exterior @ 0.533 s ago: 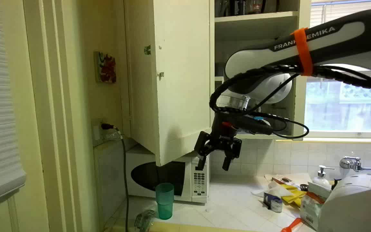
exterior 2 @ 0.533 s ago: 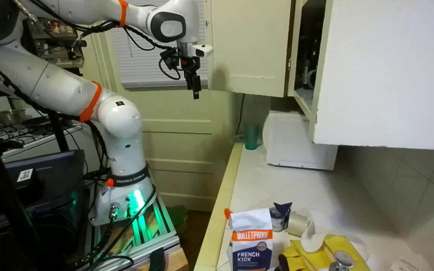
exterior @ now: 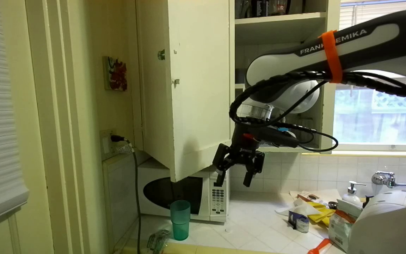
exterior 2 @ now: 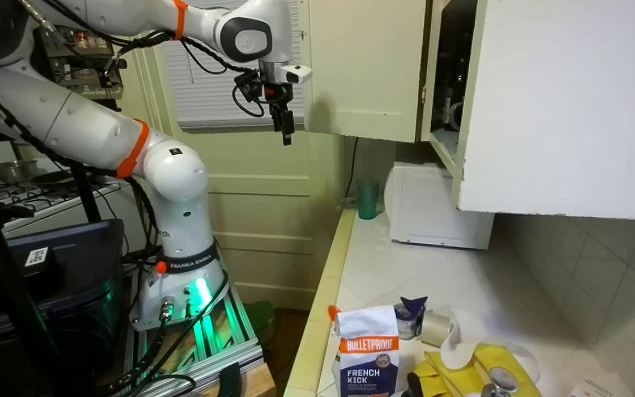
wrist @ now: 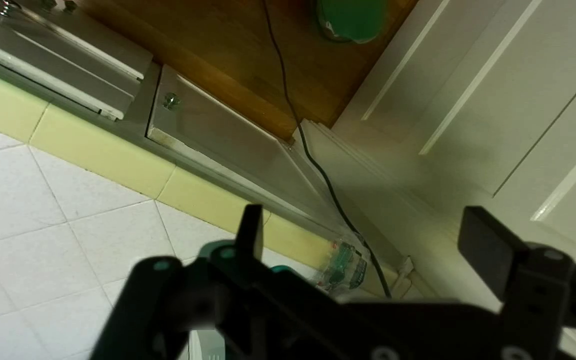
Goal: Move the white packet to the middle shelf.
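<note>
The white packet (exterior 2: 370,329), with an orange band and dark blue lower part, stands upright on the counter in an exterior view. Its side also shows behind the white curved object in an exterior view (exterior: 340,231). The cupboard stands open; an upper shelf (exterior: 280,20) shows, and a lower shelf edge (exterior: 239,85) is mostly hidden behind the arm. My gripper (exterior: 234,179) is open and empty, pointing down in front of the cupboard door, above the counter and far from the packet. Its spread fingers (wrist: 488,250) show in the wrist view with nothing between them.
The open cupboard door (exterior: 201,88) hangs beside the gripper. Below are a microwave (exterior: 185,197), a teal cup (exterior: 180,220) and a plastic bag (exterior: 159,240). Near the packet lie a small tin (exterior 2: 407,320), yellow cloth (exterior 2: 483,369) and an orange utensil (exterior: 319,246).
</note>
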